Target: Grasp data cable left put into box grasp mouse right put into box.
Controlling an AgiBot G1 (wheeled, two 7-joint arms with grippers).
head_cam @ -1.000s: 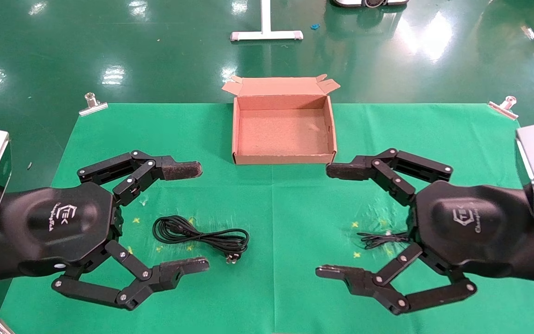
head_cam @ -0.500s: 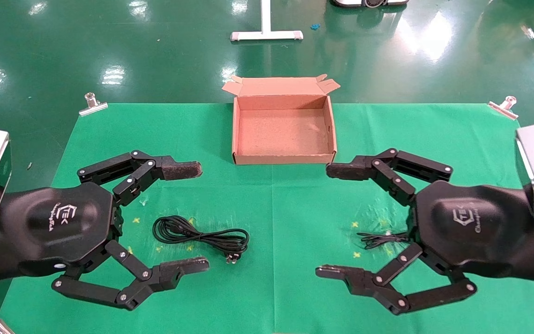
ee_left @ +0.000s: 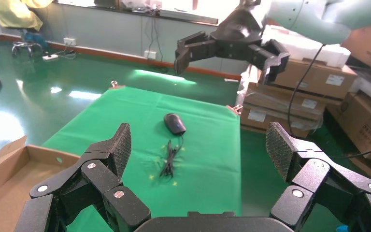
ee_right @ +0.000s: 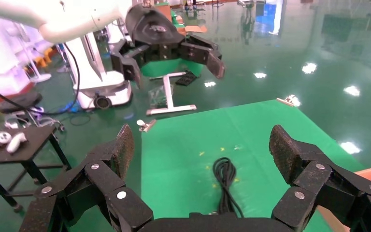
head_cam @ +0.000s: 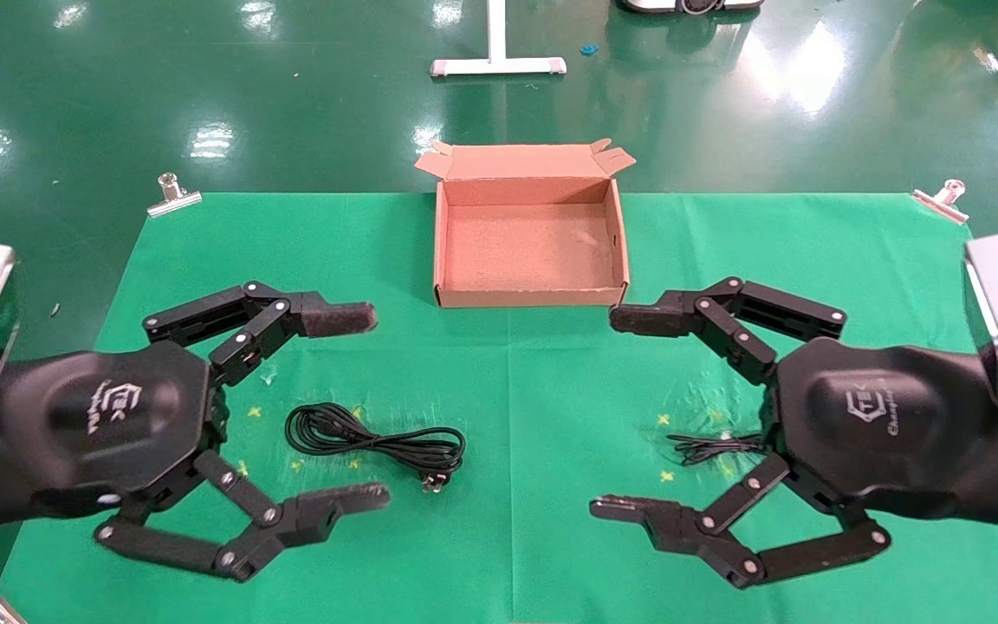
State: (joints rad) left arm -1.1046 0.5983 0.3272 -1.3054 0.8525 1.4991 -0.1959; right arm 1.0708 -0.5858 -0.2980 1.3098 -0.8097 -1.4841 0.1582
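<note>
My left gripper (head_cam: 360,407) hovered, fingers apart, over the data cable (head_cam: 375,442) on the tabletop (head_cam: 551,381) | right gripper (head_cam: 612,414), fingers apart, above the mouse (ee_left: 175,123) and its wire (head_cam: 711,447) | box (head_cam: 530,299) open between, unobstructed | clips (head_cam: 171,195) at far corners

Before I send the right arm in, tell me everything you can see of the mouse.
The mouse is a black, glossy oval, plastic by the look of it, lying flat on the green cloth. Its thin black wire runs from one end into a loose bundle beside it. In the head view the right gripper hides the body, so only the wire bundle shows. Nothing grips or touches the mouse; the gripper hangs open above it.
</note>
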